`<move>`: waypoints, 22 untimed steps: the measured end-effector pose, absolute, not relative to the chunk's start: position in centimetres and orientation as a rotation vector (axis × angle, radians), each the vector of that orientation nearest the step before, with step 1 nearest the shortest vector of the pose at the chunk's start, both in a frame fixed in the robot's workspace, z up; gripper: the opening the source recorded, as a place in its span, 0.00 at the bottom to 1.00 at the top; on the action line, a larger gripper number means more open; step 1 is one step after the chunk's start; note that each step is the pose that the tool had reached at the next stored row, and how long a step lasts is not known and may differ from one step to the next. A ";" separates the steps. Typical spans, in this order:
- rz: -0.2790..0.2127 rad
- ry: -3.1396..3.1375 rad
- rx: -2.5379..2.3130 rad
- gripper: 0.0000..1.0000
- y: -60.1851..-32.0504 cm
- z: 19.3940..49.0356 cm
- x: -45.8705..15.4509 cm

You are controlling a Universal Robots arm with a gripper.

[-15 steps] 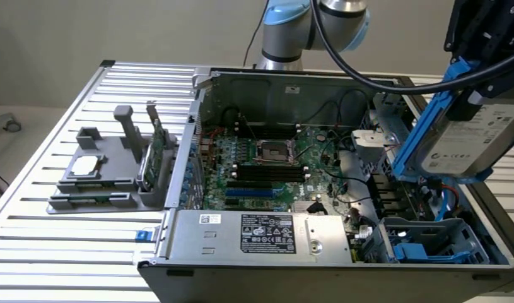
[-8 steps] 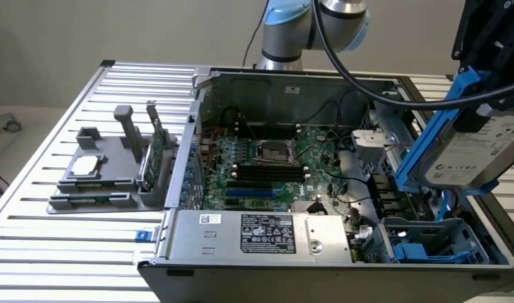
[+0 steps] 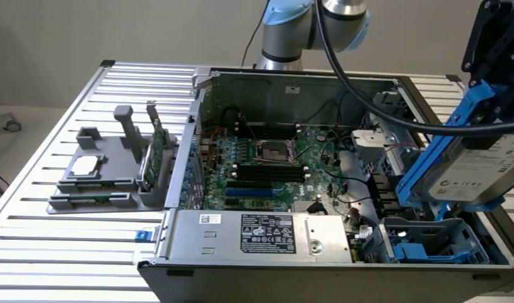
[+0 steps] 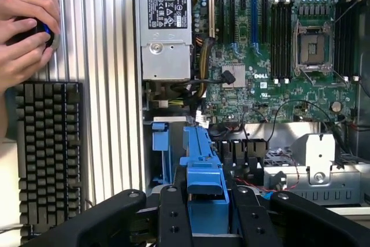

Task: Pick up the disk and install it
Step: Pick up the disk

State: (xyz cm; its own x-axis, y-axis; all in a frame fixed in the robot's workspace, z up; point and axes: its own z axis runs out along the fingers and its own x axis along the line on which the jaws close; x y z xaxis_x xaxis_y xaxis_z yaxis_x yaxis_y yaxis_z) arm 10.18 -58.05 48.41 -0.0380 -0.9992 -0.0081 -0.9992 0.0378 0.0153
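Note:
The disk (image 3: pixel 480 167) is a silver-grey drive with a white label and blue carrier rails (image 3: pixel 433 158). It hangs tilted at the exterior view's right, above the open computer case. My gripper (image 3: pixel 492 95) is shut on its upper part. In the wrist view my black fingers (image 4: pixel 173 212) flank the disk's blue carrier end (image 4: pixel 203 172), and my gripper (image 4: pixel 208 203) clamps it from both sides. Below the disk sits the blue drive bay (image 3: pixel 433 243), at the case's near corner. The disk is apart from the bay.
The open case holds a green motherboard (image 3: pixel 265 164) and a silver power supply (image 3: pixel 265 233). A grey fixture (image 3: pixel 105 177) with a square chip and a green card stands on the slatted table. A black cable (image 3: pixel 366 95) crosses the case. A person's hands (image 4: pixel 23 33) rest by a keyboard (image 4: pixel 46 154).

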 end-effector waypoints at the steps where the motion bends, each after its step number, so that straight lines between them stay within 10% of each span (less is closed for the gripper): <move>1: -0.029 -2.258 2.174 0.33 -58.3 48.4 10.2; 22: -0.033 -2.237 2.192 0.33 -58.9 46.3 10.3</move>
State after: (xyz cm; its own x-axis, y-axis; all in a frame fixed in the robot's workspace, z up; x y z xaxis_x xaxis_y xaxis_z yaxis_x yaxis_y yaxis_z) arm 10.33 -58.91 46.26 -0.0206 -0.9998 -0.0079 -0.9996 0.0204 0.0219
